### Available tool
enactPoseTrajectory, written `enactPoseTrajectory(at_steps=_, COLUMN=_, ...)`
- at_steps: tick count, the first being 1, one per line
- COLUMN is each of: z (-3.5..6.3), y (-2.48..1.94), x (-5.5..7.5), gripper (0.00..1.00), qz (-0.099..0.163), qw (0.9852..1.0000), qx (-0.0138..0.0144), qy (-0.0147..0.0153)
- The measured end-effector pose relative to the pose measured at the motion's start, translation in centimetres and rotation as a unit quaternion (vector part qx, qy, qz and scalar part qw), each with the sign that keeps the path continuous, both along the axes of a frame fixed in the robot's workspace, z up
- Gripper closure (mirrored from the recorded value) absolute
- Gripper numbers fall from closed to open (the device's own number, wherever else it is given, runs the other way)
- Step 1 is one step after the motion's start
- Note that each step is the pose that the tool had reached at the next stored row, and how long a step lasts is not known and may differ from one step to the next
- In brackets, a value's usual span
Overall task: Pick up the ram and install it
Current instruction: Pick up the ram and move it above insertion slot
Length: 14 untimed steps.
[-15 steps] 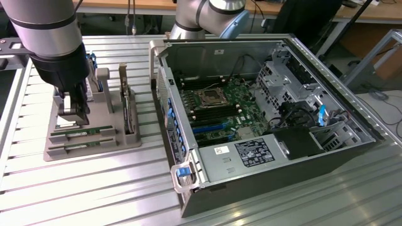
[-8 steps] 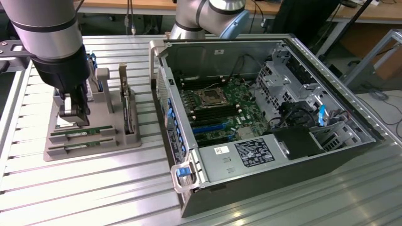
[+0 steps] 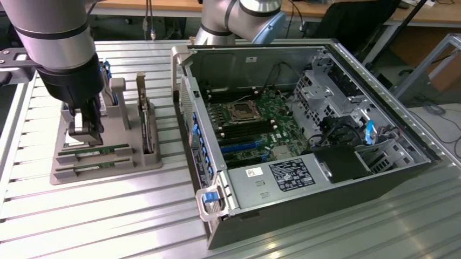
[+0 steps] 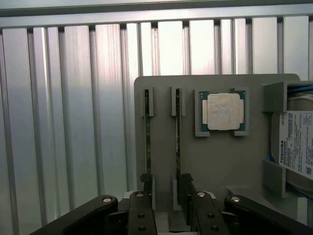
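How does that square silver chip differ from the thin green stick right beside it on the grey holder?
The chip is square and lies flat; the stick is long, thin and stands on edge in a slot. The chip has a silver top with a green rim; the stick is mostly green. Both rest on the same grey holder.

ribbed silver table [image 4: 73, 122]; plain grey holder [image 4: 215, 161]; ram [image 4: 147, 132] looks dark green edge-on; silver chip [image 4: 223, 111] edged green; white drive label [image 4: 296, 142]; black gripper [image 4: 166, 190].
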<state>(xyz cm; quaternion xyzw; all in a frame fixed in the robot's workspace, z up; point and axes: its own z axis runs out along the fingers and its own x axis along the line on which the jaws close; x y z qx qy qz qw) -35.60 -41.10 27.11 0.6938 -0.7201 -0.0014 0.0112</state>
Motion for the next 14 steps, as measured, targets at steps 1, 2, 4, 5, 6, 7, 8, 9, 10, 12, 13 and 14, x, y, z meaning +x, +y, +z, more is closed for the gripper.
enactPoseTrajectory(at_steps=1, z=-0.05, y=0.00, x=0.00, gripper=0.64, qz=0.000, qw=1.0000, qx=0.0000, qy=0.0000)
enactPoseTrajectory(at_steps=2, z=-0.09, y=0.00, x=0.00, gripper=0.64, qz=0.000, qw=1.0000, qx=0.0000, qy=0.0000)
enactPoseTrajectory(at_steps=4, z=-0.16, y=0.00, x=0.00, gripper=0.64, qz=0.000, qw=1.0000, qx=0.0000, qy=0.0000)
enactPoseTrajectory(at_steps=5, z=-0.19, y=0.00, x=0.00, gripper=0.64, qz=0.000, qw=1.0000, qx=0.0000, qy=0.0000)
enactPoseTrajectory(at_steps=6, z=-0.22, y=0.00, x=0.00, gripper=0.64, qz=0.000, qw=1.0000, qx=0.0000, qy=0.0000)
enactPoseTrajectory(at_steps=7, z=-0.25, y=0.00, x=0.00, gripper=0.64, qz=0.000, qw=1.0000, qx=0.0000, qy=0.0000)
enactPoseTrajectory(at_steps=8, z=-0.26, y=0.00, x=0.00, gripper=0.64, qz=0.000, qw=1.0000, qx=0.0000, qy=0.0000)
enactPoseTrajectory(at_steps=9, z=-0.29, y=0.00, x=0.00, gripper=0.64, qz=0.000, qw=1.0000, qx=0.0000, qy=0.0000)
enactPoseTrajectory(at_steps=10, z=-0.33, y=0.00, x=0.00, gripper=0.64, qz=0.000, qw=1.0000, qx=0.0000, qy=0.0000)
enactPoseTrajectory(at_steps=12, z=-0.38, y=0.00, x=0.00, gripper=0.64, qz=0.000, qw=1.0000, qx=0.0000, qy=0.0000)
enactPoseTrajectory(at_steps=13, z=-0.40, y=0.00, x=0.00, gripper=0.64, qz=0.001, qw=1.0000, qx=0.0000, qy=0.0000)
enactPoseTrajectory(at_steps=14, z=-0.45, y=0.00, x=0.00, gripper=0.64, qz=0.001, qw=1.0000, qx=0.0000, qy=0.0000)
